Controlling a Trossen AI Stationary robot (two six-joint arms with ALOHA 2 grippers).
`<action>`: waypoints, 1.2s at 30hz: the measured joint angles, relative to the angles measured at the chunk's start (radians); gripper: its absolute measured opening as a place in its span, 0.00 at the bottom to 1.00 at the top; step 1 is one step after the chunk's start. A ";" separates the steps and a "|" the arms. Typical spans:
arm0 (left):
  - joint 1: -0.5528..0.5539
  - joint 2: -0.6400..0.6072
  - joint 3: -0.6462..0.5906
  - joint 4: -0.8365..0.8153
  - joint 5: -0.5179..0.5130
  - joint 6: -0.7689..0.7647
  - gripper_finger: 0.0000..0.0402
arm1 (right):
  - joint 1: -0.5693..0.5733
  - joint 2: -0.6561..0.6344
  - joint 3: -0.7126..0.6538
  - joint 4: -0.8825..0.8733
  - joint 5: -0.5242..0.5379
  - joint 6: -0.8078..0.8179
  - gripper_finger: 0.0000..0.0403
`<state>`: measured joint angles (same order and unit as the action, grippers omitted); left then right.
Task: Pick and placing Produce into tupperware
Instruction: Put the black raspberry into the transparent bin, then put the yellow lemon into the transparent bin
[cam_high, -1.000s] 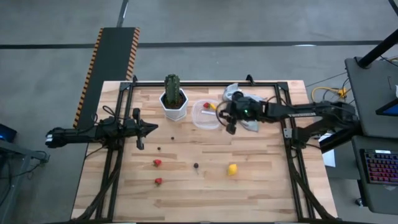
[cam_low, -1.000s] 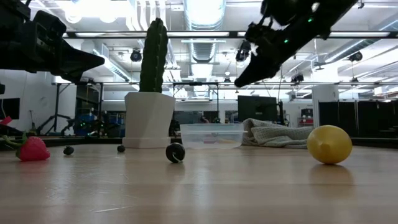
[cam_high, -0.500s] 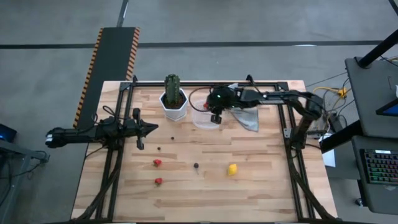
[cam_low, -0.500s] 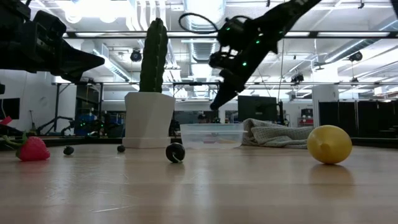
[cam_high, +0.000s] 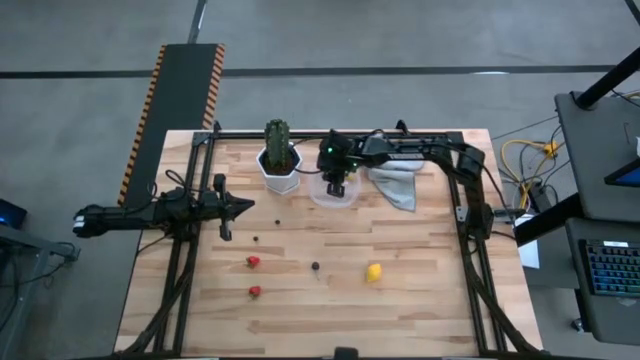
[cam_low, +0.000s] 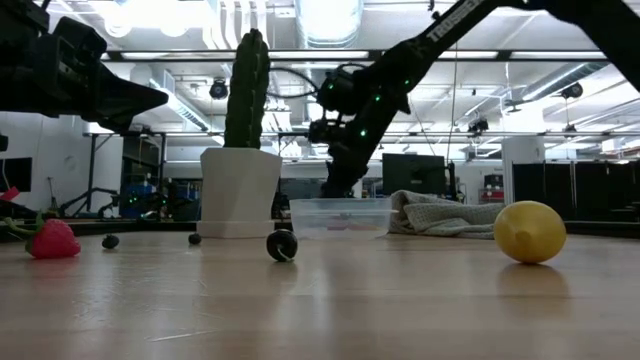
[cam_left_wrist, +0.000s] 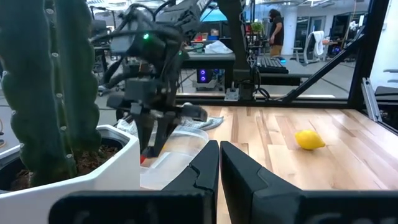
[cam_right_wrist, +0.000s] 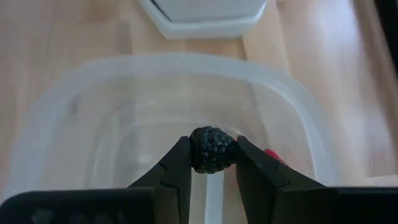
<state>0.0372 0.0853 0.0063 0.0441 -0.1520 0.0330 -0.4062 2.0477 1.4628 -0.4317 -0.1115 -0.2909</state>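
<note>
Two arms share the wooden table (cam_high: 400, 300), and most of its front half lies open, dotted only with loose produce: a lemon (cam_high: 373, 271), a dark berry (cam_high: 315, 266), two red berries (cam_high: 253, 261) (cam_high: 254, 291) and two smaller dark bits (cam_high: 256, 239) near the left arm. Black rails (cam_high: 470, 260) frame the board on both sides and along the back, where things crowd together: the tupperware (cam_high: 318, 192) sits just beside the white pot (cam_high: 281, 178) of the cactus (cam_high: 277, 138), with a grey cloth (cam_high: 398, 183) close on its other side. The right arm reaches in along the back edge, folded at the elbow, its wrist bent down so the right gripper (cam_high: 336, 186) hangs over the tupperware, pointing into it. Its fingers (cam_right_wrist: 177, 168) are closed partway around a blackberry (cam_right_wrist: 211, 149), pinched between the tips above the container's clear floor, where a small red piece (cam_right_wrist: 272, 154) lies. From table height the gripper's tips (cam_low: 330, 190) stand right at the tub's rim (cam_low: 340, 203). The left arm is held raised and stretched across the left rail, its left gripper (cam_high: 245, 206) pointing toward the middle with its fingers (cam_left_wrist: 205, 167) pressed together, holding nothing. Beyond the table is an open workshop with desks, monitors and ceiling lights, and a person (cam_left_wrist: 274, 22) standing far back.
</note>
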 joint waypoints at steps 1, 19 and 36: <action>0.000 0.000 0.000 0.000 0.000 0.000 0.00 | -0.003 0.013 0.009 -0.009 0.002 -0.001 0.22; 0.000 0.001 0.000 0.000 -0.001 0.000 0.00 | -0.013 0.045 0.042 -0.012 0.007 -0.007 0.32; 0.000 0.001 0.000 0.000 -0.002 0.000 0.00 | -0.013 0.044 0.041 -0.009 0.004 0.021 0.40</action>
<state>0.0372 0.0865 0.0063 0.0437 -0.1536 0.0330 -0.4194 2.0914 1.5036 -0.4408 -0.1078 -0.2695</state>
